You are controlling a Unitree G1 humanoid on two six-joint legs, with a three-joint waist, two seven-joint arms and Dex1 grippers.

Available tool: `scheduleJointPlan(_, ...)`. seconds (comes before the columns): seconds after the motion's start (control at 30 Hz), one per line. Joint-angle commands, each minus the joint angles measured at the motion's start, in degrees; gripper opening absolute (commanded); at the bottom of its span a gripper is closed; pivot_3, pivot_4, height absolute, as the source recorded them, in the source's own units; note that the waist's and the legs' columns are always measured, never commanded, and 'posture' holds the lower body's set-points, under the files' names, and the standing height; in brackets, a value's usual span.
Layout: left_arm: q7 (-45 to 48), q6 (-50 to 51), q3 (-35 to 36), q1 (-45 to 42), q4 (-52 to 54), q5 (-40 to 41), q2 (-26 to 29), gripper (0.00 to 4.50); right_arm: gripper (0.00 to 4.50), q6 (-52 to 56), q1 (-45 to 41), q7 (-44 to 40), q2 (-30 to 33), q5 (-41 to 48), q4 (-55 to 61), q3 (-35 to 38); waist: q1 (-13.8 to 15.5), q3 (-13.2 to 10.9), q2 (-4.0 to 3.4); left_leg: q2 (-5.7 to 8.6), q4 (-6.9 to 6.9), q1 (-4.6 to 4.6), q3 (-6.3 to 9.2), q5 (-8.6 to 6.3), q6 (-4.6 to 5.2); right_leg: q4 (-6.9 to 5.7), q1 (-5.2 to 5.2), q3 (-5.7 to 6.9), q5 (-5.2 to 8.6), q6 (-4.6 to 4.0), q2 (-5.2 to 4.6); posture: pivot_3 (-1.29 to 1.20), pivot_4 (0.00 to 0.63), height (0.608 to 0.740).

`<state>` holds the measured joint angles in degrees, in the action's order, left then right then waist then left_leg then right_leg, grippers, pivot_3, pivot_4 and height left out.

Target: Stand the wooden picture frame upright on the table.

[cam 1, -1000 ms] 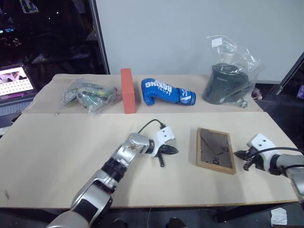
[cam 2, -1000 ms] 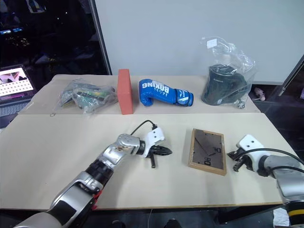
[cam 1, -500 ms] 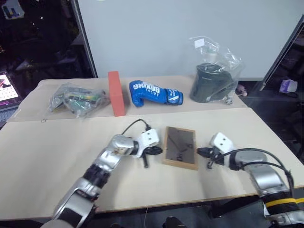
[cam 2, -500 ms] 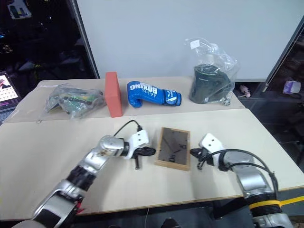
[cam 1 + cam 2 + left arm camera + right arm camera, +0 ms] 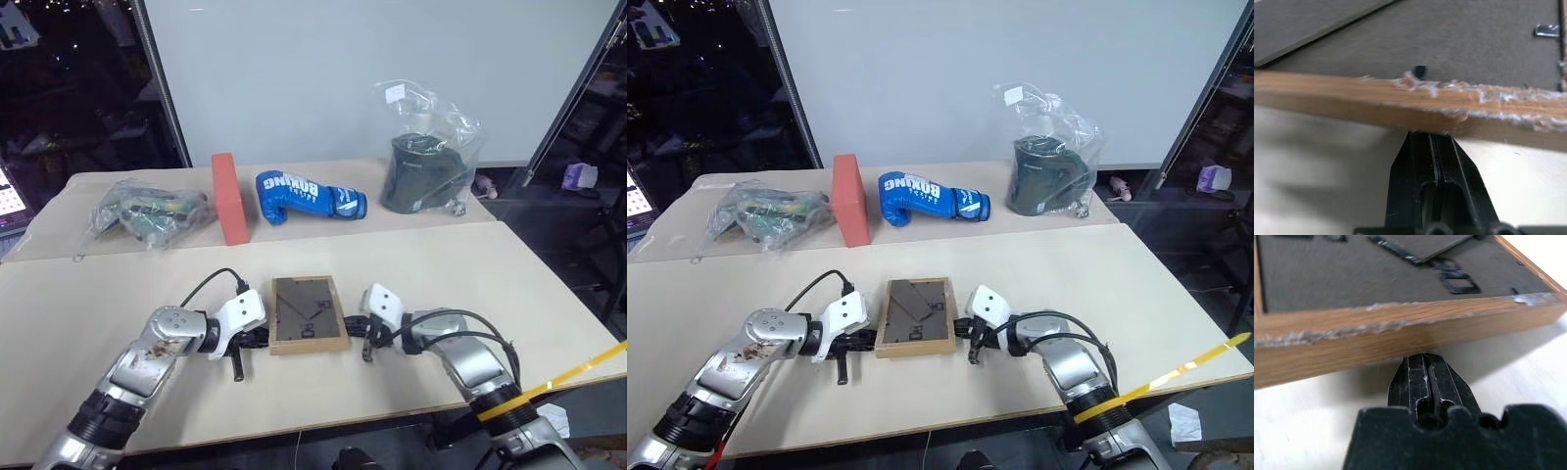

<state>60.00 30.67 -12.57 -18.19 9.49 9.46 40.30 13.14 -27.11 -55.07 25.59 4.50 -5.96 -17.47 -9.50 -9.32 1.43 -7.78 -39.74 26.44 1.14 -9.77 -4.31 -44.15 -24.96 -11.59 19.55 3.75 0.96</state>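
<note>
two closed grippers flanking wooden picture frame [image 5: 309,314], face-down on table [image 5: 470,274]

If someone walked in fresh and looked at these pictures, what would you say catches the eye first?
First, the wooden picture frame lying back-up near the front of the table, with the left hand and right hand shut at its two sides. Next, the blue boxing glove beside the red-orange block along the far edge.

Pale wall [image 5: 323,69] behind, dark window [image 5: 69,88] left.
</note>
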Motion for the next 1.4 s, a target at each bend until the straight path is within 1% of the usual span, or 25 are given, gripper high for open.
scheduleJointPlan(0.03, -1.4, 4.3, -0.4, 3.7, -4.8, -1.5, 2.5, 0.01, 0.0, -0.5, -0.4, -2.2, 2.0, 0.1, 1.0, 0.5, 0.1, 0.0, 0.0, 0.0, 0.0, 0.0, 0.0, -0.01, -0.03, 0.0, 0.0, 0.0, 0.01, 0.0, 0.0, 0.0, 0.15, 0.66)
scheduleJointPlan(0.13, -3.6, 7.7, 4.1, 3.4, -7.1, 0.3, 3.5, 0.01, 0.0, 0.3, 0.6, -3.8, 5.7, 0.3, 1.6, 2.1, 0.4, 0.0, 0.0, 0.0, -0.01, 0.0, -0.01, -0.02, -0.04, 0.0, -0.01, 0.0, 0.02, -0.01, 0.0, 0.0, 0.15, 0.66)
scheduleJointPlan(0.23, -2.9, 16.1, 9.0, 4.8, -3.0, 7.2, 4.0, 0.01, 0.0, 0.5, 1.2, -4.7, 8.6, 0.9, 1.7, 3.5, 0.2, 0.0, 0.01, 0.0, -0.01, -0.03, 0.0, -0.02, -0.04, -0.03, -0.05, -0.01, 0.07, -0.1, 0.0, 0.0, 0.15, 0.66)
scheduleJointPlan(0.27, -1.8, 20.1, 12.6, 7.7, 2.1, 11.7, 5.0, 0.01, 0.0, 0.7, 1.7, -5.8, 10.6, 1.9, 1.2, 5.1, 0.1, 0.0, 0.03, 0.0, -0.01, -0.04, 0.0, -0.02, -0.04, -0.07, -0.07, -0.01, 0.1, -0.15, 0.0, 0.0, 0.15, 0.66)
scheduleJointPlan(0.33, -1.8, 31.1, 18.2, 10.1, 7.9, 19.2, 6.3, 0.01, 0.0, 1.8, 1.9, -6.9, 12.9, 4.5, -0.2, 8.7, -0.2, -0.1, 0.04, -0.01, 0.01, 0.0, 0.0, -0.06, -0.1, -0.08, -0.14, -0.04, 0.16, -0.25, 0.01, 0.0, 0.15, 0.66)
scheduleJointPlan(0.4, -1.7, 39.6, 22.7, 9.8, 9.2, 26.3, 5.7, 0.01, 0.0, 1.9, 1.8, -7.2, 14.2, 5.8, -1.7, 10.6, 0.2, -0.1, 0.07, 0.0, -0.04, 0.01, 0.01, -0.23, -0.37, -0.11, -0.09, -0.02, 0.24, -0.03, -0.02, 0.0, 0.15, 0.66)
scheduleJointPlan(0.47, -2.9, 54.0, 26.9, 5.0, 6.7, 31.8, 2.6, 0.01, 0.0, 0.9, 2.0, -8.1, 15.2, 5.8, -2.2, 11.0, 0.9, -0.2, 0.21, 0.02, -0.14, 0.19, 0.01, -0.3, -0.48, -0.09, -0.25, -0.01, 0.36, -0.12, -0.04, 0.0, 0.15, 0.66)
scheduleJointPlan(0.5, -3.3, 58.7, 28.7, 2.7, 5.3, 35.1, 0.9, 0.26, 0.0, 1.1, 2.3, -8.7, 15.2, 6.2, -1.6, 10.9, 1.2, -0.3, 0.25, 0.03, -0.21, 0.32, 0.06, -0.3, -0.48, -0.08, -0.29, 0.03, 0.5, -0.38, -0.04, 0.0, 0.15, 0.66)
scheduleJointPlan(0.53, -4.0, 61.2, 29.2, 0.9, 3.0, 40.3, 0.6, 0.51, 0.0, 1.5, 2.5, -9.2, 15.0, 6.7, -0.7, 10.7, 1.4, -0.3, 0.33, 0.05, -0.28, 0.47, 0.13, -0.29, -0.49, -0.1, -0.36, 0.1, 0.52, -0.39, -0.04, 0.0, 0.15, 0.66)
scheduleJointPlan(0.57, -4.6, 61.7, 28.1, -0.1, 1.4, 44.4, 1.5, 0.67, 0.0, 2.3, 2.7, -9.5, 14.4, 7.5, 0.3, 10.5, 1.5, -0.3, 0.34, 0.08, -0.37, 0.67, 0.27, -0.29, -0.49, -0.08, -0.42, 0.18, 0.52, -0.38, -0.03, 0.0, 0.15, 0.66)
scheduleJointPlan(0.6, -6.4, 61.8, 27.3, -1.4, -0.7, 46.4, 1.5, 0.96, 0.0, 3.2, 2.7, -9.5, 13.2, 8.5, 1.0, 10.2, 1.7, -0.3, 0.37, 0.09, -0.44, 0.81, 0.33, -0.29, -0.49, -0.08, -0.46, 0.24, 0.51, -0.37, -0.03, 0.0, 0.15, 0.66)
scheduleJointPlan(0.63, -8.8, 61.8, 26.6, -2.5, -3.0, 47.6, 1.3, 1.22, 0.0, 4.2, 2.7, -9.4, 12.0, 9.4, 1.5, 10.1, 1.7, -0.4, 0.35, 0.09, -0.44, 0.86, 0.34, -0.29, -0.49, -0.07, -0.51, 0.24, 0.46, -0.27, -0.03, 0.0, 0.15, 0.66)
scheduleJointPlan(0.67, -11.3, 61.8, 26.2, -3.8, -5.6, 48.8, 0.8, 1.58, 0.0, 4.9, 2.7, -9.4, 11.0, 10.0, 1.9, 9.8, 1.7, -0.4, 0.34, 0.09, -0.42, 0.85, 0.34, -0.3, -0.5, -0.06, -0.47, 0.23, 0.29, 0.04, -0.04, 0.0, 0.15, 0.66)
scheduleJointPlan(0.7, -13.6, 61.8, 25.9, -4.7, -7.7, 50.4, 0.3, 1.81, 0.0, 5.4, 2.8, -9.4, 10.3, 10.3, 2.3, 9.5, 1.8, -0.4, 0.35, 0.09, -0.37, 0.84, 0.35, -0.3, -0.5, -0.06, -0.47, 0.25, 0.29, 0.04, -0.03, 0.0, 0.15, 0.66)
scheduleJointPlan(0.77, -17.7, 61.8, 24.6, -6.0, -9.9, 53.4, -0.7, 2.49, 0.0, 5.6, 3.0, -9.5, 9.4, 10.1, 2.4, 8.8, 2.0, -0.4, 0.34, 0.09, -0.28, 0.84, 0.41, -0.3, -0.5, -0.06, -0.49, 0.28, 0.29, 0.03, -0.02, 0.0, 0.15, 0.66)
scheduleJointPlan(0.8, -20.2, 61.8, 23.8, -6.9, -10.7, 54.0, -2.6, 2.79, 0.0, 5.5, 3.0, -9.4, 8.6, 9.8, 2.4, 8.1, 2.3, -0.4, 0.33, 0.09, -0.27, 0.85, 0.41, -0.3, -0.5, -0.06, -0.5, 0.28, 0.29, 0.02, -0.01, 0.0, 0.15, 0.66)
scheduleJointPlan(0.83, -22.5, 61.8, 23.1, -7.7, -11.4, 54.5, -4.7, 3.22, 0.0, 5.4, 3.1, -9.2, 7.8, 9.6, 2.4, 7.5, 2.6, -0.4, 0.33, 0.09, -0.26, 0.87, 0.4, -0.3, -0.5, -0.02, -0.48, 0.28, 0.29, 0.02, -0.02, 0.0, 0.15, 0.66)
scheduleJointPlan(0.9, -26.3, 61.8, 22.1, -8.5, -12.6, 55.8, -7.6, 3.88, 0.0, 5.4, 2.9, -9.0, 6.7, 9.5, 2.6, 6.6, 3.3, -0.4, 0.33, 0.09, -0.27, 0.86, 0.4, -0.3, -0.51, 0.08, -0.39, 0.31, 0.29, 0.03, -0.03, 0.0, 0.15, 0.66)
scheduleJointPlan(0.93, -27.9, 61.8, 21.7, -8.7, -13.6, 56.6, -9.4, 4.37, 0.0, 5.5, 2.6, -8.8, 6.2, 9.5, 2.6, 6.5, 3.8, -0.4, 0.33, 0.09, -0.31, 0.87, 0.4, -0.3, -0.51, 0.07, -0.38, 0.32, 0.29, 0.03, -0.03, 0.0, 0.15, 0.66)
scheduleJointPlan(1.03, -32.9, 61.8, 21.6, -7.5, -14.2, 59.5, -14.7, 4.37, 0.0, 5.6, 2.5, -8.4, 5.3, 9.5, 3.0, 6.1, 4.5, -0.3, 0.27, 0.11, -0.32, 0.84, 0.41, -0.29, -0.53, 0.07, -0.33, 0.32, 0.28, 0.04, -0.05, 0.0, 0.15, 0.66)
scheduleJointPlan(1.13, -38.3, 61.8, 24.4, -4.9, -12.8, 62.2, -19.3, 4.37, 0.0, 6.0, 3.4, -8.0, 5.3, 9.5, 4.3, 6.2, 5.3, -0.3, 0.26, 0.14, -0.38, 0.84, 0.41, -0.29, -0.54, 0.11, -0.29, 0.31, 0.26, 0.07, -0.08, 0.0, 0.15, 0.66)
scheduleJointPlan(1.23, -42.0, 61.8, 27.3, -3.9, -12.4, 64.7, -20.5, 4.37, 0.0, 6.2, 4.6, -7.2, 5.9, 9.4, 5.1, 6.8, 5.6, -0.3, 0.27, 0.16, -0.36, 0.85, 0.41, -0.29, -0.55, 0.12, -0.3, 0.32, 0.27, 0.08, -0.1, 0.0, 0.15, 0.66)
scheduleJointPlan(1.3, -44.2, 61.8, 30.6, -4.5, -14.0, 65.8, -20.7, 4.37, 0.0, 6.0, 5.5, -6.7, 6.3, 9.3, 5.2, 7.2, 5.6, -0.3, 0.27, 0.17, -0.35, 0.85, 0.42, -0.29, -0.55, 0.12, -0.31, 0.31, 0.27, 0.08, -0.1, 0.0, 0.15, 0.66)
scheduleJointPlan(1.37, -45.8, 61.8, 32.6, -4.8, -14.9, 66.5, -20.1, 3.88, 0.0, 6.0, 5.9, -6.2, 6.4, 9.5, 5.3, 7.5, 5.5, -0.3, 0.27, 0.17, -0.35, 0.85, 0.43, -0.29, -0.55, 0.14, -0.3, 0.32, 0.27, 0.08, -0.1, 0.0, 0.15, 0.66)
scheduleJointPlan(1.4, -46.3, 61.8, 33.0, -4.7, -15.2, 67.1, -19.7, 3.77, 0.0, 6.0, 6.0, -6.1, 6.5, 9.5, 5.4, 7.6, 5.3, -0.3, 0.27, 0.17, -0.36, 0.84, 0.42, -0.29, -0.55, 0.12, -0.31, 0.31, 0.27, 0.08, -0.1, 0.0, 0.15, 0.66)
